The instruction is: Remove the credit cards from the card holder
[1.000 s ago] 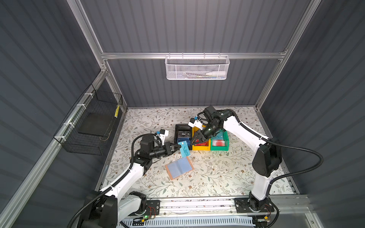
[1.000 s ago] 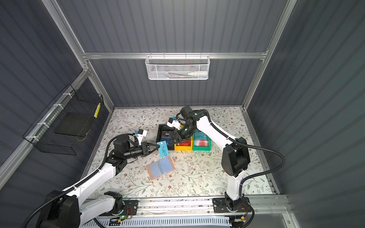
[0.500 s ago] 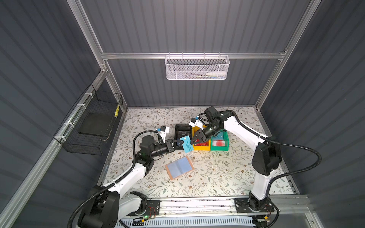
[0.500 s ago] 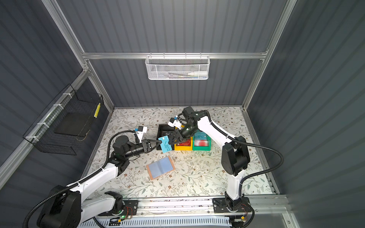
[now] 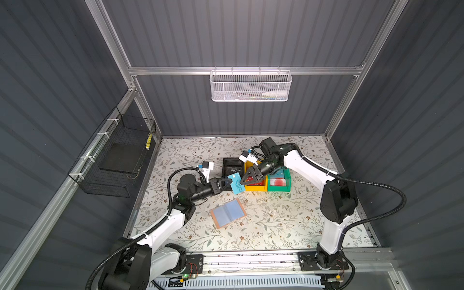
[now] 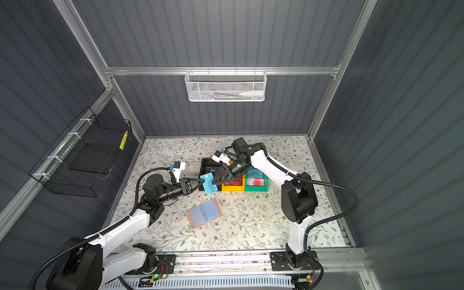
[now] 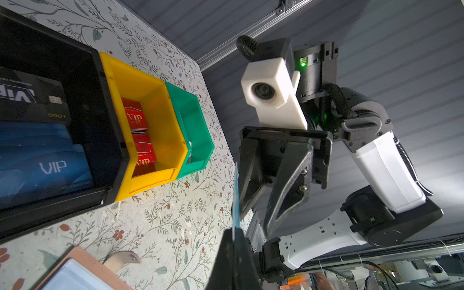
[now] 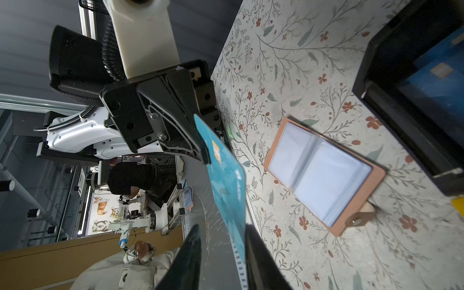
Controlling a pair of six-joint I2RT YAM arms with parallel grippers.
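Near the middle of the tabletop (image 5: 276,226), the card holder (image 5: 228,213) lies open. Just past it, the left end effector (image 5: 226,182) pinches a teal card (image 5: 237,185): thin, stiff, light, likely slippery. The right end effector (image 5: 244,181) holds its jaws apart around the free edge, a good grabbing spot.

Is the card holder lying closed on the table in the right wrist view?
No, the card holder lies spread open on the table, its clear sleeves facing up.
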